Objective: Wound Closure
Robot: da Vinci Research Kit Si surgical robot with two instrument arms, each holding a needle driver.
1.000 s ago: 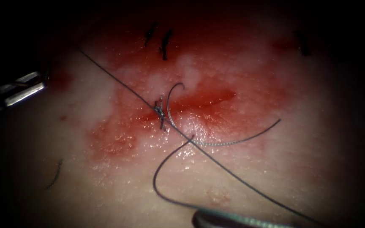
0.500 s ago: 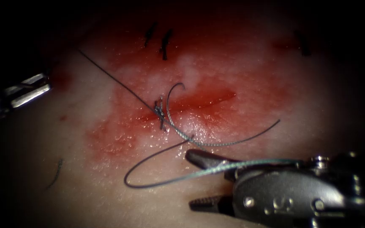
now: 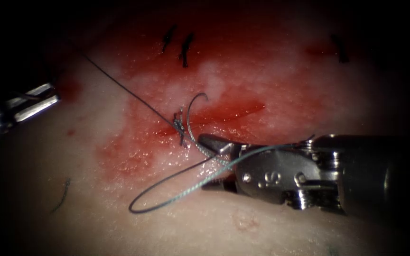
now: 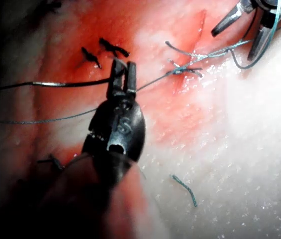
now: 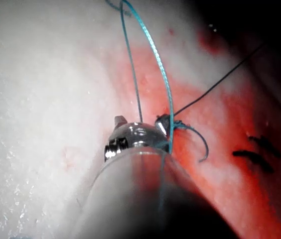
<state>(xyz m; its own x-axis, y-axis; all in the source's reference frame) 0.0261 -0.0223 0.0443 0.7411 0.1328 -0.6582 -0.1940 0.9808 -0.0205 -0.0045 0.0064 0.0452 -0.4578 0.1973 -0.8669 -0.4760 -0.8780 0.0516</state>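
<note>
Right hand [image 3: 210,161] gapes wide astride thread [image 3: 176,178], gripping nothing.

Tissue [image 3: 119,208] with thread [image 3: 167,201], knot [image 3: 180,125], cut ends [image 3: 184,47]

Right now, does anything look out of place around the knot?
Yes: a loop of thread lies draped across the right pincer and its wrist, not in its open jaws, which hold nothing. It could snag. The knot sits at the left end of the cut. What the left pincer holds, I cannot tell.
</note>
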